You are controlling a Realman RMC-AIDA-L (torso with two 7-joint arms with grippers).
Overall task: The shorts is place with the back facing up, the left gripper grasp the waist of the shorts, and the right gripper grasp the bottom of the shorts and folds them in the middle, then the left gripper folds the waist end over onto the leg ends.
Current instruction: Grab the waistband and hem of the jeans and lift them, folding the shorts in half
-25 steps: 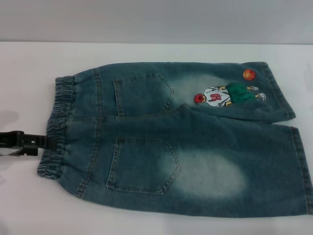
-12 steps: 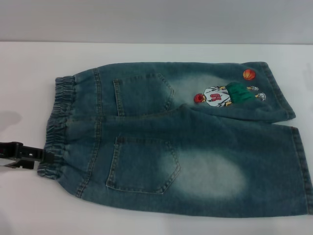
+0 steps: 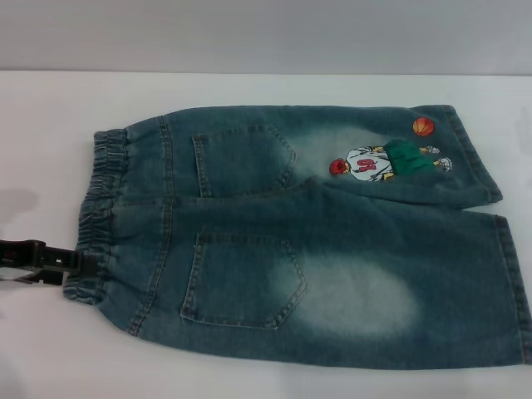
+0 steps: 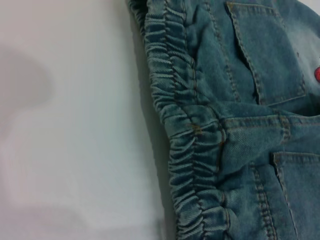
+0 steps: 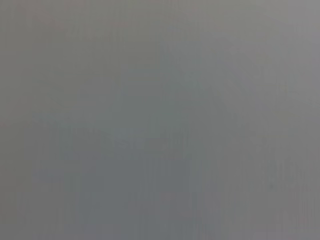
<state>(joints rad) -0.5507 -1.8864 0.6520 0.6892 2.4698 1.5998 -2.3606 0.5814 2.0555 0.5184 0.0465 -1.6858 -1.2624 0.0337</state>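
Denim shorts (image 3: 307,237) lie flat and back-up on a white table (image 3: 50,125), waist (image 3: 98,216) toward the robot's left and leg hems to its right — a layout that gives each arm its own end for the lengthwise fold. Reaching in low from the left edge, the left gripper (image 3: 79,264) sits at the nearer part of the ruffled band, touching or just beside it, though whether its fingers have closed on cloth cannot be told. No right gripper appears in the head view, and its wrist camera shows only blank grey — it looks parked.
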